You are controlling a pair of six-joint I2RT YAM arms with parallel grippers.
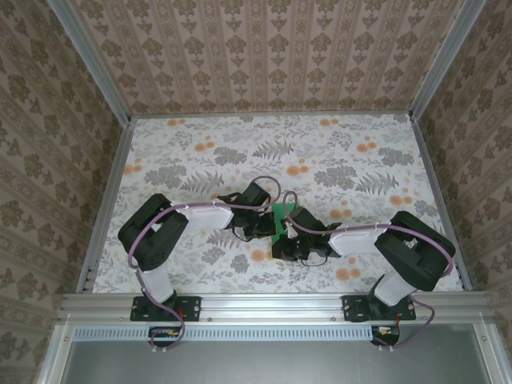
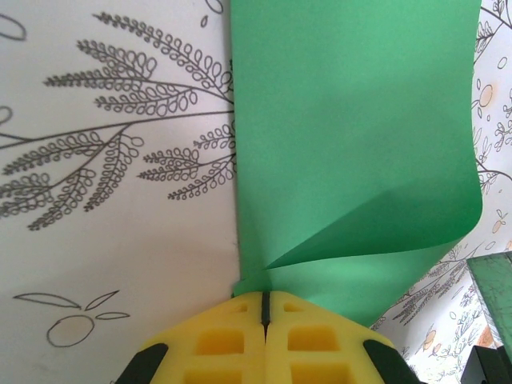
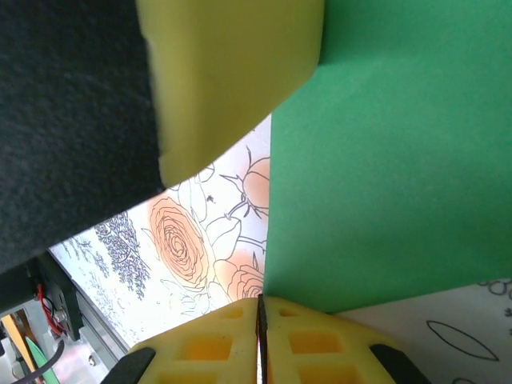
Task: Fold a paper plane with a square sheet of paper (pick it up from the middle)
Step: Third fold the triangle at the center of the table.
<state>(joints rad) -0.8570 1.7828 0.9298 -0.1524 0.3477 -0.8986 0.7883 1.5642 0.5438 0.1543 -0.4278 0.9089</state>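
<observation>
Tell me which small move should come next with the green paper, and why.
Probably the right hand should carry its edge a little over toward the left hand. The left hand is shut on the thin bright green sheet of paper, and in the left wrist view one side of it curls over without a sharp crease, so the fold looks unfinished.
</observation>
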